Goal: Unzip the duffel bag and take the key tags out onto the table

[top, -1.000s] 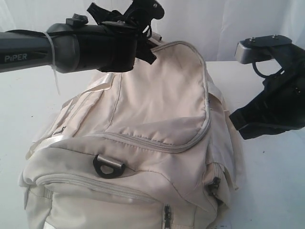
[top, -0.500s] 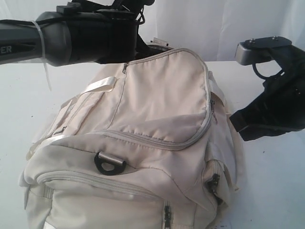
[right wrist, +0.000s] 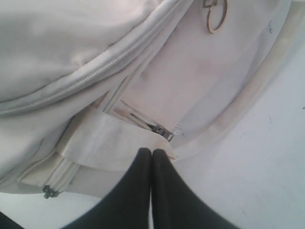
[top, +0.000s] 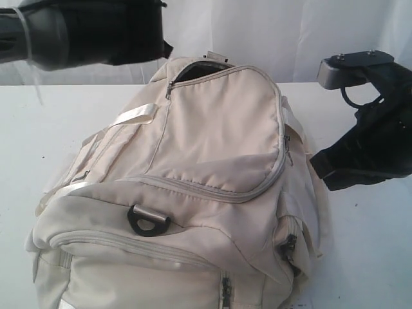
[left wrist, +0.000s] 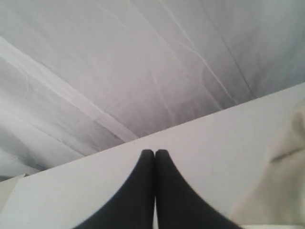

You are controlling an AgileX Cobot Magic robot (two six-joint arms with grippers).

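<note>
The big cream cloth duffel bag [top: 212, 148] sits on the white table [top: 373, 257], its top barely unzipped. The black left gripper [left wrist: 154, 152] and right gripper [right wrist: 151, 151] are both pinched tight on nothing. Next, I think: grab the zip pull [top: 168, 91].

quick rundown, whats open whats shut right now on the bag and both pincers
duffel bag: main zip open only at the far end, dark gap showing
left pincer: shut, empty, clear of the bag
right pincer: shut, empty, tips by the bag's side strap
key tags: not in sight
</note>
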